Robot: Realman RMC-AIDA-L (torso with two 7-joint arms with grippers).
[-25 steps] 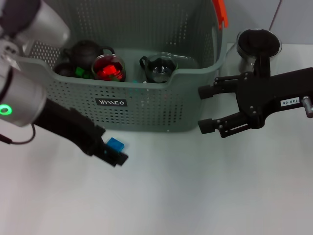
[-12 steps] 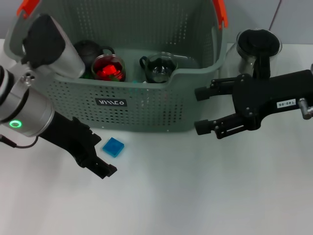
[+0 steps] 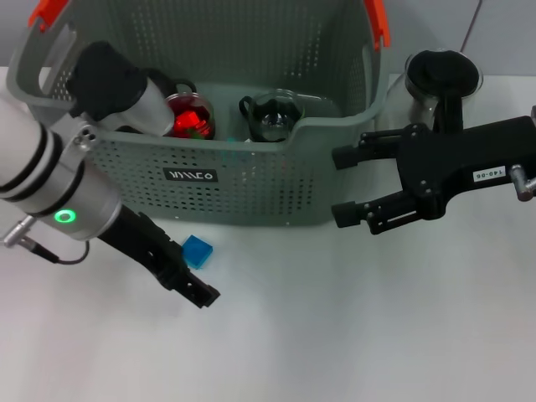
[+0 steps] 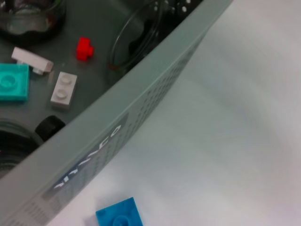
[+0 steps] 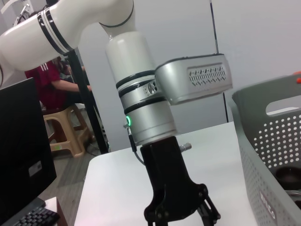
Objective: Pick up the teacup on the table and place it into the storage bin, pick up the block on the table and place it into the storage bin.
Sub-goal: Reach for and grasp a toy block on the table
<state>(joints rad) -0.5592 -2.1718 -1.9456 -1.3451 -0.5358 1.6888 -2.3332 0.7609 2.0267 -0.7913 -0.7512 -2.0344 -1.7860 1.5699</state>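
Observation:
The blue block lies on the white table just in front of the storage bin; the left wrist view shows the block below the bin wall. My left gripper hangs low beside the block, on its near left side, and is open with nothing in it; the right wrist view also shows it. A glass teacup with a black top stands on the table right of the bin. In front of that cup my right gripper is open and empty.
Inside the bin sit a black pot, a red-filled glass cup and a clear glass cup. Small red, white and teal bricks lie on the bin floor.
My left arm came down beside the block, and its gripper now sits lower and right beside it. The block stayed put. The right gripper edged slightly left.

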